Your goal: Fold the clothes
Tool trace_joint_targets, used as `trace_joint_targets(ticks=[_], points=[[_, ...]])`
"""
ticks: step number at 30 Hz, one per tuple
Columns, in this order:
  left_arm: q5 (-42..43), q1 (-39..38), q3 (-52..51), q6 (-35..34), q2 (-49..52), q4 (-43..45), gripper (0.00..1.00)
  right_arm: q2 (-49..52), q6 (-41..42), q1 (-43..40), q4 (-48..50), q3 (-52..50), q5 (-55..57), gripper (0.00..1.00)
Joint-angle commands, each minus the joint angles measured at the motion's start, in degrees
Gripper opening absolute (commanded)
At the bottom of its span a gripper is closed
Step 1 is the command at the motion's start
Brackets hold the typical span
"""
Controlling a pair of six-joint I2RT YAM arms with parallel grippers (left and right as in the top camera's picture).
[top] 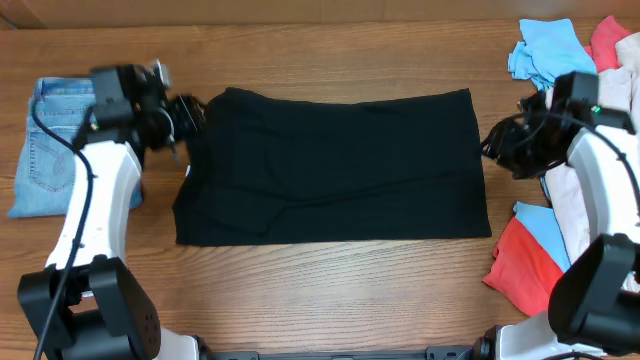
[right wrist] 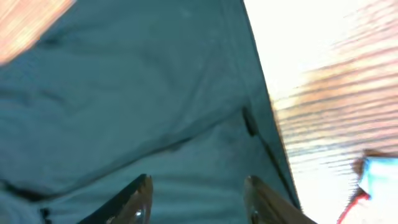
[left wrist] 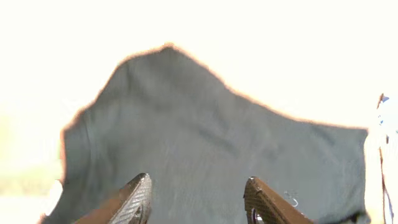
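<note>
The black T-shirt (top: 330, 165) lies flat in the middle of the table, folded into a wide rectangle. My left gripper (top: 188, 118) hovers at its upper left corner. In the left wrist view its jaws (left wrist: 199, 180) stand apart over the dark cloth (left wrist: 217, 143) with nothing pinched between them. My right gripper (top: 495, 148) sits at the shirt's right edge. Its jaws (right wrist: 199, 179) are also spread, above the fabric (right wrist: 124, 93) near a hem, gripping nothing. Both wrist views are blurred.
Folded blue jeans (top: 55, 145) lie at the left edge, beside the left arm. A loose pile at the right holds light blue (top: 545, 50), cream (top: 575, 200) and coral (top: 525, 265) garments, under and around the right arm. Bare wood shows in front of the shirt.
</note>
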Motion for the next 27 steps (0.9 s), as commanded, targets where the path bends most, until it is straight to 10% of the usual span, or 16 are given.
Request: trace_joint_targets(ticks=[1, 17, 27], points=[[-2.9, 0.0, 7.1, 4.0, 3.3, -1.4, 0.54, -1.8, -2.2, 0.5, -3.0, 4.6, 0.1, 0.54], [6.0, -0.1, 33.1, 6.4, 28.3, -13.9, 0.61, 10.6, -6.2, 1.8, -6.9, 23.5, 1.2, 0.81], [9.6, -1.5, 33.5, 6.4, 33.8, -14.5, 0.65, 28.1, -6.7, 3.0, 7.8, 27.9, 1.6, 0.81]])
